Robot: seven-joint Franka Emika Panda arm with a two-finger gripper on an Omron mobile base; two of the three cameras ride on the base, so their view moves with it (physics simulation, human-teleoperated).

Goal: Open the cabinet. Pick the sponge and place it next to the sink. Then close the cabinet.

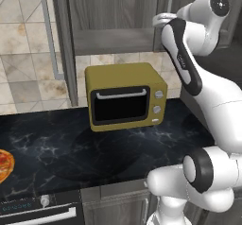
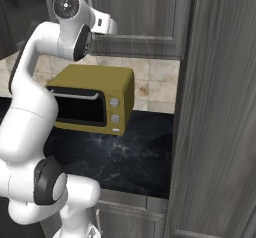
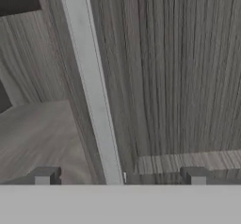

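Gripper (image 3: pixel 120 177) jaws stand spread wide with nothing between them, the two dark fingertips (image 3: pixel 43 176) rising on either side of a long silver bar handle (image 3: pixel 92 91) that runs up the middle of the hand view; the tips are close in front of it, and whether they touch it cannot be told.

Largest in the scene is the cabinet (image 1: pixel 113 11), a dark grey wood-grain unit on the wall above the counter. In the left base view its left door (image 1: pixel 64 44) stands swung out toward the camera, edge-on, with a silver handle (image 1: pixel 49 35) on its outer face, and a grey shelf (image 1: pixel 111 40) shows at the bottom of the opening. In the right base view another door (image 2: pixel 215 112) fills the right side, very close to the camera.

Below lies a black marbled counter (image 1: pixel 118 148). On it, under the cabinet, sits a mustard-yellow microwave (image 1: pixel 125 96) with a black door. At the far left edge of the counter part of a pizza (image 1: pixel 4 165) shows.
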